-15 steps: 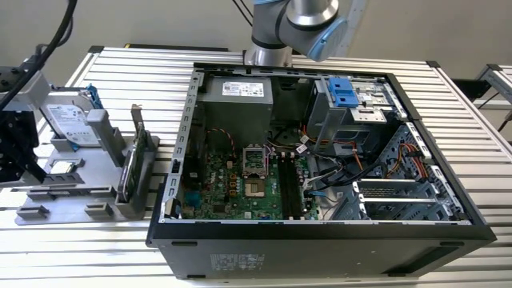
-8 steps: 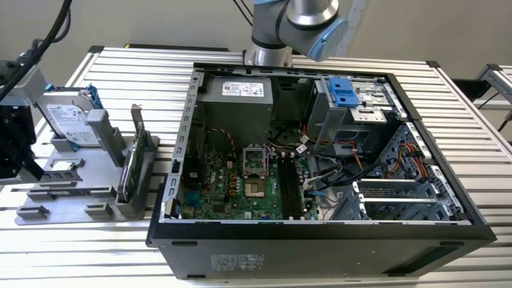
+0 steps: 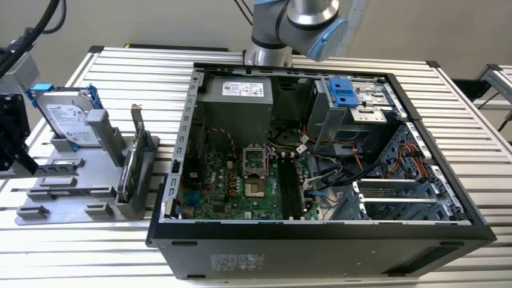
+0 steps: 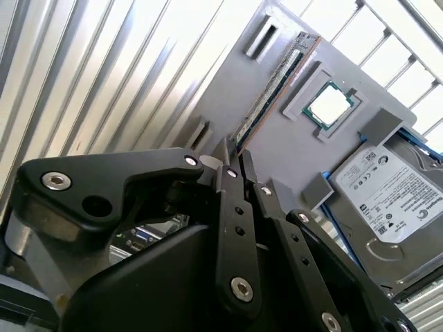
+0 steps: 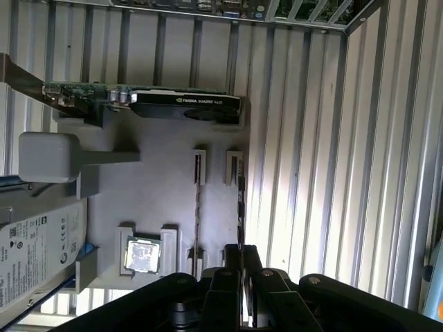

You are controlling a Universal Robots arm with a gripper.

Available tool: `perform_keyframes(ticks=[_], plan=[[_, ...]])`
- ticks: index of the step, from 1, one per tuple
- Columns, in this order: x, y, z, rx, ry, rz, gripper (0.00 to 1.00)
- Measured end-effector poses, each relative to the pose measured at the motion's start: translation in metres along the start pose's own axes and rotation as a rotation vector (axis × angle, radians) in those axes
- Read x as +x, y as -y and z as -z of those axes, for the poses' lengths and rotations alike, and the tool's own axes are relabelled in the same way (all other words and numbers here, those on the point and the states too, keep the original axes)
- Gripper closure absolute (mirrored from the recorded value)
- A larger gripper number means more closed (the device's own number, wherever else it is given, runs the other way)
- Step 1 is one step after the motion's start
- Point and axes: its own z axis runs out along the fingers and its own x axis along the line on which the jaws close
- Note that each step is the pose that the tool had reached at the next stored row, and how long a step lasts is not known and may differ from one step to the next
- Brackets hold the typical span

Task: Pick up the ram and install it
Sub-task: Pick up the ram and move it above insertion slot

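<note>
The ram [image 5: 240, 200] is a long thin stick held on edge in my gripper above a slot of the grey holder [image 5: 152, 194]. In the second wrist view the ram [image 4: 273, 86] runs away from my fingertips. My gripper [image 5: 241, 250] sits at the stick's near end, its black fingers [image 4: 228, 207] pressed close together on either side of the board. In the exterior view my gripper [image 3: 18, 162] hangs over the holder [image 3: 80, 198] at the exterior view's far left. The open computer case [image 3: 320, 234] stands to the exterior view's right, with black motherboard slots [image 3: 289, 189] inside.
The holder also carries a hard drive [image 3: 68, 120], a green card with a metal bracket [image 5: 152, 104] and a processor chip [image 5: 142, 254]. A second narrow slot [image 5: 197, 207] runs beside the ram. Everything rests on a ribbed metal table [image 3: 448, 120].
</note>
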Motion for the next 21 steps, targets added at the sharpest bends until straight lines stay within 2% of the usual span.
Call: perform_keyframes(ticks=[21], plan=[[-0.0005, -0.0005, 0.0301, 0.0, 0.0, 0.0, 1.0]])
